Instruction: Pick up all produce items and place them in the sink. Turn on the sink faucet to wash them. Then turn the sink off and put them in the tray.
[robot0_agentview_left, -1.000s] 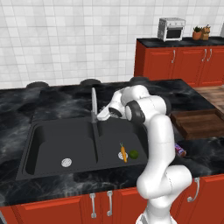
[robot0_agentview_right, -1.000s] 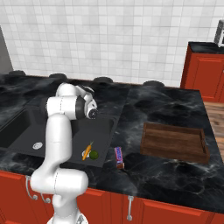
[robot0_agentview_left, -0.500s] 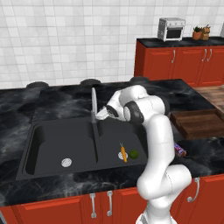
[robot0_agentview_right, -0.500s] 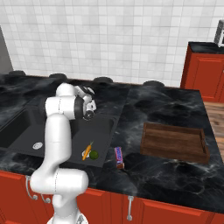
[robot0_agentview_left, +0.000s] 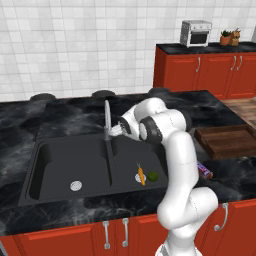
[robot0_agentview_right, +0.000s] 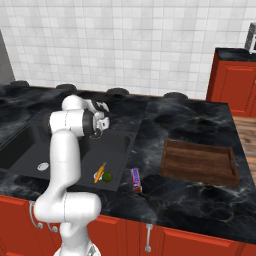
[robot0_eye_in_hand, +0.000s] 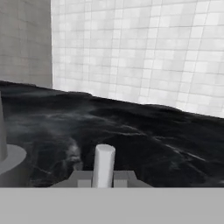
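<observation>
The orange carrot (robot0_agentview_left: 141, 174) (robot0_agentview_right: 100, 172) and the green lime (robot0_agentview_left: 152, 176) (robot0_agentview_right: 107, 176) lie side by side in the right basin of the black sink (robot0_agentview_left: 55, 160) (robot0_agentview_right: 20, 150). My gripper (robot0_agentview_left: 119, 131) (robot0_agentview_right: 102, 120) (robot0_eye_in_hand: 104, 180) reaches low to the base of the silver faucet (robot0_agentview_left: 106, 120) (robot0_eye_in_hand: 5, 151). It is shut on the small lever handle (robot0_eye_in_hand: 104, 161), which stands upright between the tips. The brown wooden tray (robot0_agentview_left: 227, 141) (robot0_agentview_right: 199, 162) rests on the counter to the right, with nothing in it.
A purple-red wrapped packet (robot0_agentview_left: 205, 171) (robot0_agentview_right: 136, 180) lies on the counter between sink and tray. Dark stool seats show behind the sink by the tiled wall. Red cabinets (robot0_agentview_left: 210, 70) stand at the far right.
</observation>
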